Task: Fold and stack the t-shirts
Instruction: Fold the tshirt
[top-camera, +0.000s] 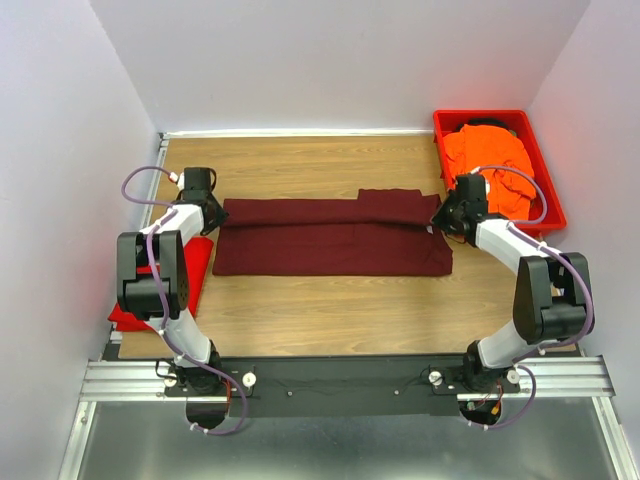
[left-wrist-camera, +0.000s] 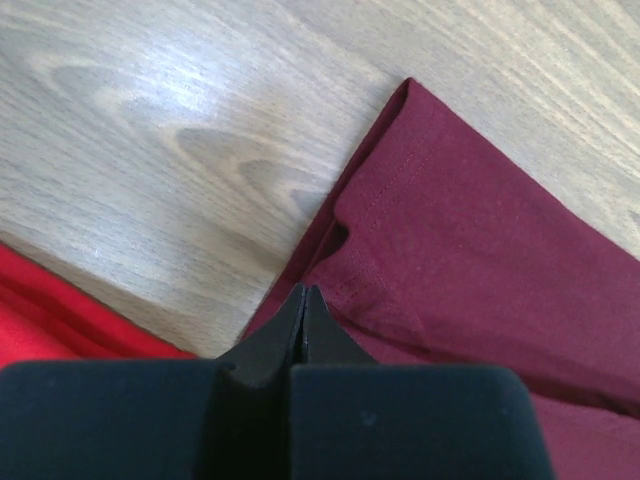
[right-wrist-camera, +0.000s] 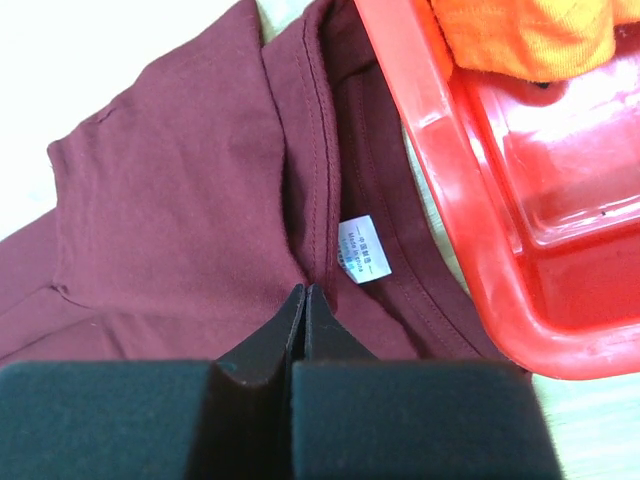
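Note:
The dark maroon t-shirt (top-camera: 330, 240) lies folded into a long band across the middle of the table. My left gripper (top-camera: 213, 213) is at its left end, jaws shut, pinching the hem corner (left-wrist-camera: 303, 292) of the maroon cloth (left-wrist-camera: 470, 230). My right gripper (top-camera: 440, 218) is at the right end, shut (right-wrist-camera: 305, 292) on the maroon cloth (right-wrist-camera: 170, 200) at the collar fold beside a white label (right-wrist-camera: 362, 248). A bright red t-shirt (top-camera: 197, 262) lies under my left arm, its edge (left-wrist-camera: 40, 310) showing in the left wrist view. An orange t-shirt (top-camera: 490, 160) is bunched up in the bin.
A rigid red plastic bin (top-camera: 480, 115) stands at the back right corner, its near rim (right-wrist-camera: 450, 180) close to my right gripper and the shirt's collar. Grey walls enclose the table on the left, back and right. Bare wood shows in front of and behind the maroon shirt.

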